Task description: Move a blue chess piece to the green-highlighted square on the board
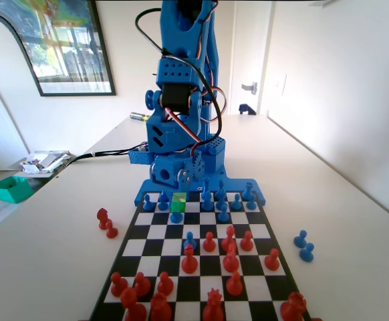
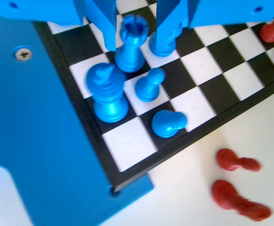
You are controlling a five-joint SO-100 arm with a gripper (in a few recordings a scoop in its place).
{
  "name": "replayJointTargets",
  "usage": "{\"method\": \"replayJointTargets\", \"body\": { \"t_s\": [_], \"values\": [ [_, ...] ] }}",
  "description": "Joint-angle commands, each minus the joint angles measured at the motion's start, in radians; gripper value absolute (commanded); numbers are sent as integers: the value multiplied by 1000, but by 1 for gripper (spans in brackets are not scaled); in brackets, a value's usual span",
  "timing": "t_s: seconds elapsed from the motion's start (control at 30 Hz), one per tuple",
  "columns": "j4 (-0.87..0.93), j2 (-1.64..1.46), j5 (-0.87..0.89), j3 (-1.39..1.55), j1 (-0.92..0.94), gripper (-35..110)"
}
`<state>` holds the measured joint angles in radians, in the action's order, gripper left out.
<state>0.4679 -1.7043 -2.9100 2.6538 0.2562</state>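
Blue plastic rook point(image 2: 131, 43) standing between spread claw point(image 2: 136, 43) jaws, board point(image 2: 221, 110) corner at 7 o'clock wrist view. Light, rigid, slick; best pinched mid-stem. Green-highlighted square point(image 1: 178, 197) far rank, 11 o'clock fixed view.

I stand in a room of a home, I think: plain white walls, a large framed picture with a black frame point(image 1: 64, 47) on the wall, a white door with a metal handle point(image 1: 250, 87), and a long white table point(image 1: 341, 200) under daylight.
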Motion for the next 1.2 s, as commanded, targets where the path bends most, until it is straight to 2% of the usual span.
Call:
{"method": "replayJointTargets", "body": {
  "t_s": [0.0, 0.37, 0.67, 1.17],
  "values": [
    [37, -63, -17, -2, 12, 14],
    [94, -78, -17, -35, 15, 13],
    [252, -89, -2, -164, 17, 13],
    [772, -149, 20, -492, 5, 12]
  ]
}}
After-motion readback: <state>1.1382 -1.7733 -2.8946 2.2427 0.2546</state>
